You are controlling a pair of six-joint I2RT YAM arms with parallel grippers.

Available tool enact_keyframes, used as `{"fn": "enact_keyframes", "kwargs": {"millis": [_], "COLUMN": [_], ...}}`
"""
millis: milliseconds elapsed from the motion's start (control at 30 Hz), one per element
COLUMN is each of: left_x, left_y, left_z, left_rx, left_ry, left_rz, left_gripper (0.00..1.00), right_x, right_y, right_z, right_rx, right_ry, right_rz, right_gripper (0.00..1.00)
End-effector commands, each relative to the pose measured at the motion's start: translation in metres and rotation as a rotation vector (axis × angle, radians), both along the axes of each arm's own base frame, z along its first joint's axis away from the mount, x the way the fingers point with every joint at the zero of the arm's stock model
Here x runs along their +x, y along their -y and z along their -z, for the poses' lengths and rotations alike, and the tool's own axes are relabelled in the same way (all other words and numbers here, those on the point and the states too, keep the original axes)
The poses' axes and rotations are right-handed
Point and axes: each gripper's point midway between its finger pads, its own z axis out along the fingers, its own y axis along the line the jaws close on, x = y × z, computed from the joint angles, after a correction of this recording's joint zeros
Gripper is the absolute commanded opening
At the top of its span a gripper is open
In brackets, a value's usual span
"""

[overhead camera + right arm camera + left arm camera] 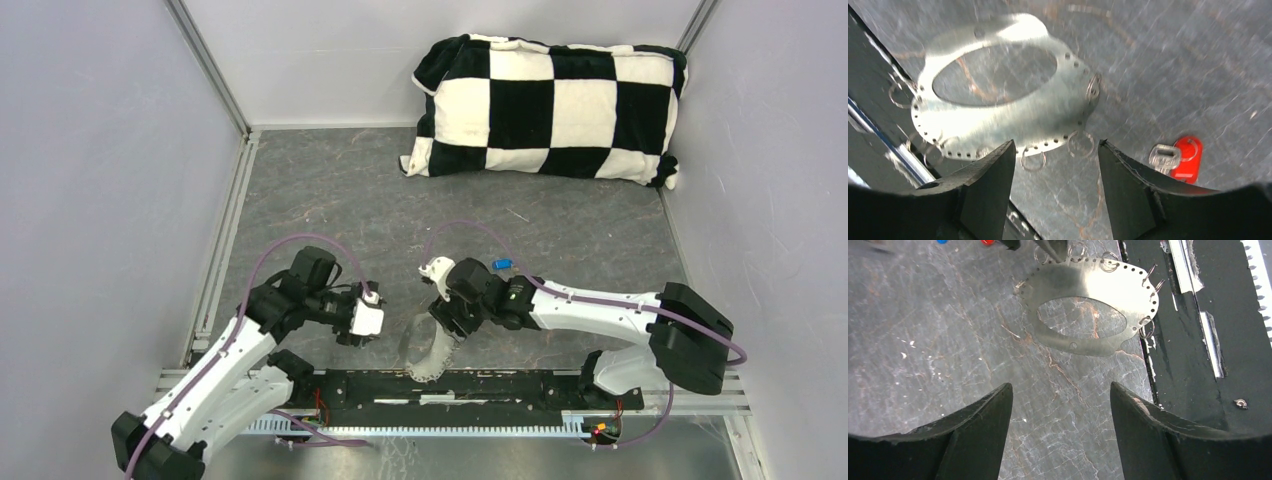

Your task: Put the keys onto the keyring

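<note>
Notably right wrist shows red key (1184, 159) near keyring (998, 125); top view, blue key (502, 265). Left gripper (1060, 390), right gripper (1055, 150) spread.

Right wrist camera, frame somewhat smeared. My right gripper (1056, 150) has its jaws spread, with nothing between the two dark fingers (983, 185). Beyond the tips lies the keyring (998, 125): a flat silvery oval plate with a large oval cut-out and a row of small holes along its rim. Small wire rings (1080, 144) hang from several of the holes. One ring sits just ahead of the gap between my fingertips. The plate rests on the grey veined table (1173, 65), and its left edge reaches a black rail (868, 115). The red-headed key (1180, 159) lies flat on the table to the right, clear of the plate, silvery blade pointing left.
</note>
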Motion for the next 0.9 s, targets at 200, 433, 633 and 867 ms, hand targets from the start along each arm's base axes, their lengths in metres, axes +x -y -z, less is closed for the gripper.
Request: {"fn": "enact_keyframes", "kwargs": {"millis": [200,433,633,867], "left_x": [0.010,0.012,0.015,0.016], "left_y": [0.001,0.002,0.003,0.003], "left_z": [0.003,-0.005,-0.007,-0.011], "left_rx": [0.030,0.005,0.007,0.000], "left_ry": [0.026,0.043,0.039,0.045], "left_rz": [0.012,-0.012,-0.025,-0.028], "left_gripper": [0.76,0.76,0.74,0.72], "right_x": [0.053,0.053,0.054,0.061], "right_y": [-0.031,-0.031,-0.034,-0.033], "right_z": [-0.014,-0.001,0.005,0.013], "right_rx": [0.136,0.110,0.111,0.087], "right_ry": [0.110,0.074,0.062,0.082], "right_rz": [0.024,0.011,0.015,0.033], "right_gripper": [0.69,0.63,0.45,0.33]}}
